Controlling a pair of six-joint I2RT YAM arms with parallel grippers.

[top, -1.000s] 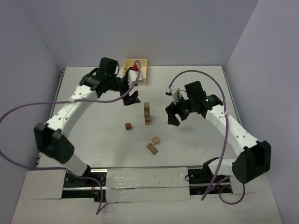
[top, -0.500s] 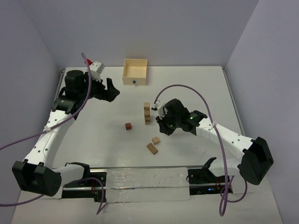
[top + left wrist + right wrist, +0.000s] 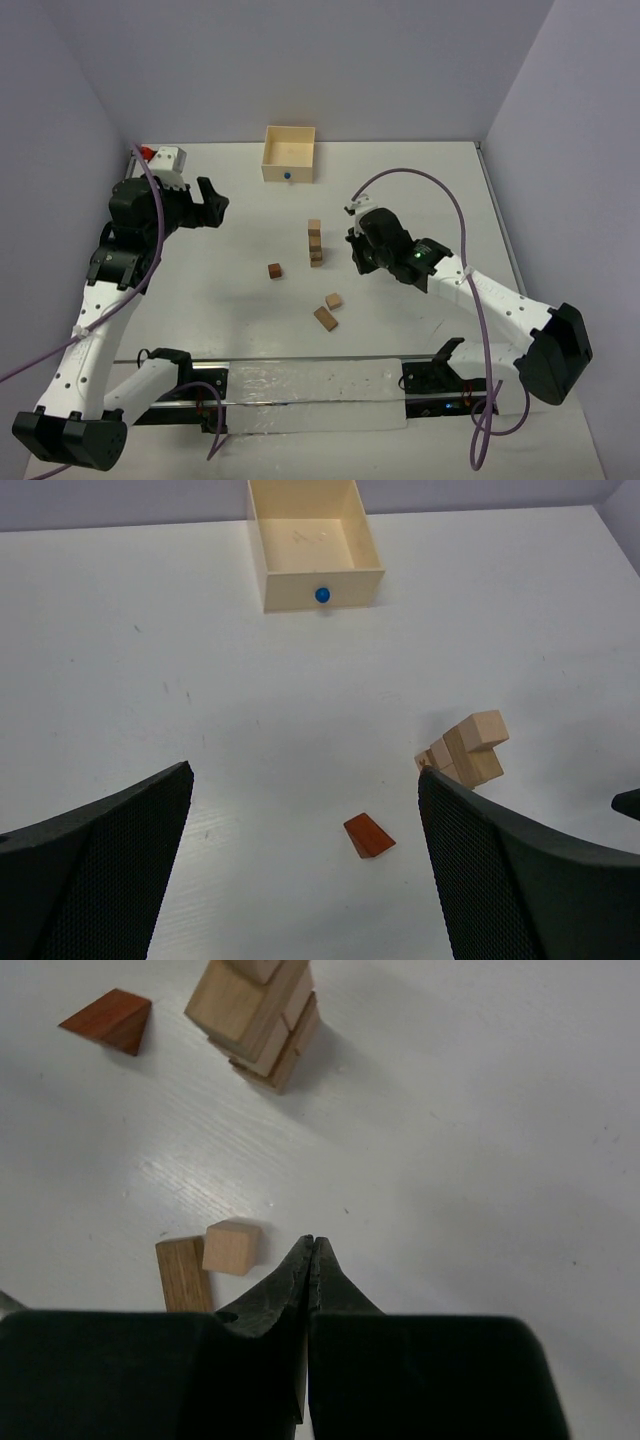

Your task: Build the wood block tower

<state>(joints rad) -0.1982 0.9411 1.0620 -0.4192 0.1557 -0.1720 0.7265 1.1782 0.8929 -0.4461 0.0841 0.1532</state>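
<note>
The white worktop (image 3: 420,190) carries no print that can be read. Its near edge lies under pale tape and the arms' bases.

The left arm rises along the 9 o'clock side. Its claw (image 3: 211,203) hangs wide open over bare surface, gripping nothing, at about 10 o'clock from the tower and well apart from it. The right arm reaches in from 4 o'clock. Its claw (image 3: 312,1245) is closed tight with nothing between the fingers, at 3 o'clock from the tower, near it but not touching.

The pale box (image 3: 289,152) sits at 12 o'clock by the far edge, open side up. Faint marks on its floor show in the left wrist view but are too weak to read. A blue dot (image 3: 322,595) marks its near wall.

The tower (image 3: 315,243) stands upright near the middle of the worktop, one block wide. Its block count is hard to settle from above. The left wrist view hides its foot behind a finger, and the right wrist view cuts off its top.

A brown brick (image 3: 325,318) lies at 6 o'clock from the tower, with a tan cube (image 3: 334,300) just beside it. Whether they touch is unclear. A reddish block (image 3: 274,270) lies alone at 8 o'clock. It looks like a wedge in the wrist views.
</note>
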